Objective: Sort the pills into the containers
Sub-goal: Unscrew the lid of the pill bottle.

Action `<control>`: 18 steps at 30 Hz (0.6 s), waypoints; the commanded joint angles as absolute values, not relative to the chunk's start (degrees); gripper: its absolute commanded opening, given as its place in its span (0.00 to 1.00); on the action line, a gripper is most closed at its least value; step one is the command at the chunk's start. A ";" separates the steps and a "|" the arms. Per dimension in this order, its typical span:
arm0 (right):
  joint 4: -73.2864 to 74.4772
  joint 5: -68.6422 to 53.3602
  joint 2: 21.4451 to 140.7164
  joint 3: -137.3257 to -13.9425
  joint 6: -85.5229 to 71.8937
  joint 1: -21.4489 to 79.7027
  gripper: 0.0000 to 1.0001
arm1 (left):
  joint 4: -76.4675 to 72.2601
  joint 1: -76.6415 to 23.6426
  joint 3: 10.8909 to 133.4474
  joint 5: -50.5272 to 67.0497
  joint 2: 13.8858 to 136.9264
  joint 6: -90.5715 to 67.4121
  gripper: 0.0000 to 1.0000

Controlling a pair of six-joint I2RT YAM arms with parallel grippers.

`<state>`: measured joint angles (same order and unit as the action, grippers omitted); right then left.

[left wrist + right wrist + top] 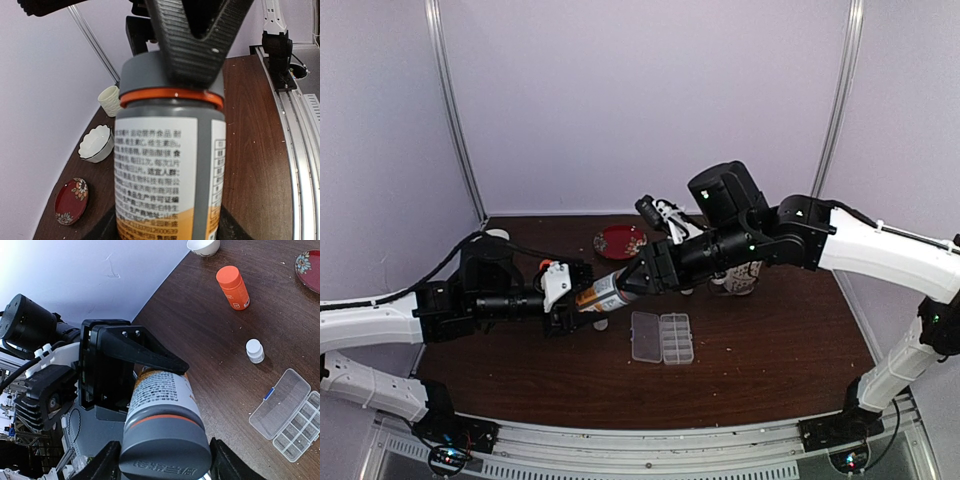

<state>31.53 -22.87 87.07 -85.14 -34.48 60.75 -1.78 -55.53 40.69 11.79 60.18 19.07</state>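
A white-labelled bottle (605,292) with a grey cap (165,440) hangs on its side above the table between both arms. My left gripper (575,300) is shut on the bottle's (160,170) lower body. My right gripper (165,460) has a finger closing in on each side of the grey cap (150,75). The clear pill box (663,337) lies flat on the table below and to the right, lid swung open, its containers (295,432) showing in two rows. No pills are visible; the bottle is capped.
An orange bottle (233,287) and a small white bottle (254,350) stand on the table. A red patterned dish (620,241) lies at the back. A white bowl (96,143) and a ribbed cup (109,100) sit near the wall. A mug (745,278) stands under the right arm.
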 commanded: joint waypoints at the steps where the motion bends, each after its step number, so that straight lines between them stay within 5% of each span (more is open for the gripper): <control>1: 31.93 -24.29 87.45 -86.97 -33.92 61.07 0.56 | -6.06 -55.27 40.18 12.46 59.64 19.94 0.11; 7: 35.85 -25.72 88.81 -90.18 -29.03 61.08 0.30 | -6.05 -55.26 40.25 12.80 59.75 19.74 0.11; 18: 40.96 -25.29 90.92 -94.87 17.92 63.22 0.28 | -7.06 -55.28 39.59 15.59 59.57 16.35 0.10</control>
<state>41.91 -23.49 91.02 -93.32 -4.73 61.73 -2.09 -55.44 39.83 13.82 60.07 18.74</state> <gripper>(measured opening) 0.517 0.526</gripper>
